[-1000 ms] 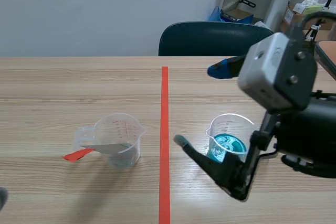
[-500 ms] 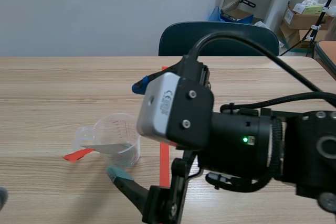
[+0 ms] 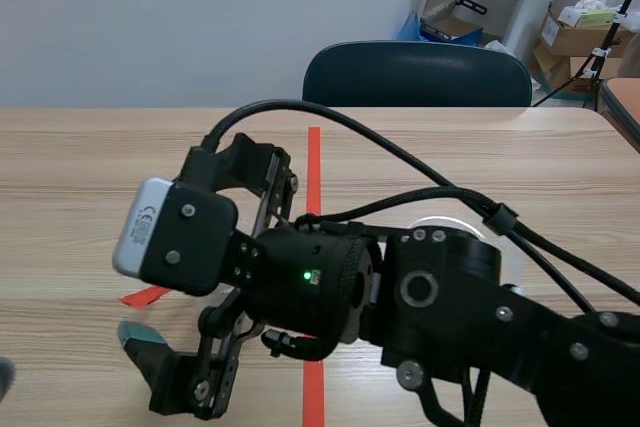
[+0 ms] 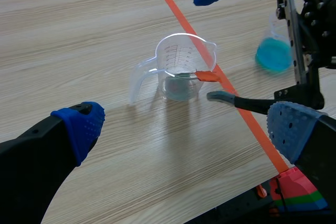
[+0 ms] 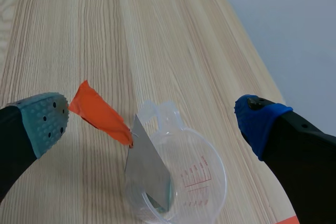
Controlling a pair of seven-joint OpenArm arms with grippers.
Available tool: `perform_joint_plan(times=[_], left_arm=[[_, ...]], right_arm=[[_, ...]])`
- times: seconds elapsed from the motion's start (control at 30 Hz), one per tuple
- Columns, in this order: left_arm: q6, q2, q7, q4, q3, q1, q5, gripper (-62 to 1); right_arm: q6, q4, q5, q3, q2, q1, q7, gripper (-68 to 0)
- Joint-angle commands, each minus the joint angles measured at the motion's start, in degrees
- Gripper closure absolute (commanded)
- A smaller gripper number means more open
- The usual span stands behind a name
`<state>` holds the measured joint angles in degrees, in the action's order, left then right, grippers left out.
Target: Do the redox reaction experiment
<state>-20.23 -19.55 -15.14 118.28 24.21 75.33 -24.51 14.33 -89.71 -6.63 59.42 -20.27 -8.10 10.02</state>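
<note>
A dark chair (image 3: 415,72) stands behind the table's (image 3: 80,177) far edge. Past its far right corner sit cardboard boxes (image 3: 585,32) and a blue bag (image 3: 410,27).

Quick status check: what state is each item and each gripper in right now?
Clear cup: upright, a little liquid at bottom.
Metal strip: leaning inside that cup, orange end over rim.
Blue-liquid cup: upright, partly filled.
Left gripper: open, holding nothing.
Right gripper: open, above the clear cup.
</note>
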Motion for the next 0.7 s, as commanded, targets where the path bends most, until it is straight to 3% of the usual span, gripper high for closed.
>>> perform_joint_plan(times=[0.0, 0.17, 0.3, 0.43, 0.67], left_arm=[[-0.3, -0.2, -0.9, 0.6, -0.1, 0.1, -0.3, -62.3], [-0.3, -0.2, -0.9, 0.6, -0.1, 0.1, -0.3, -62.3], [-0.3, -0.2, -0.9, 0.6, -0.1, 0.1, -0.3, -62.3], [-0.3, -0.2, -0.9, 0.6, -0.1, 0.1, -0.3, -62.3], [-0.3, -0.2, -1.0, 0.6, -0.1, 0.1, -0.3, -62.3]], right_arm=[[-0.5, -0.1, 0.4, 0.0, 0.3, -1.2, 0.2, -67.9], [-4.3, 1.1, -0.8, 0.2, 1.2, -1.3, 0.2, -67.9], [-4.9, 1.1, -0.9, 0.2, 1.2, -1.3, -0.2, -66.8], [-5.0, 1.1, -0.9, 0.2, 1.2, -1.3, -1.4, -56.3], [-7.5, 1.1, -0.9, 0.2, 1.2, -1.3, -1.6, -34.2]])
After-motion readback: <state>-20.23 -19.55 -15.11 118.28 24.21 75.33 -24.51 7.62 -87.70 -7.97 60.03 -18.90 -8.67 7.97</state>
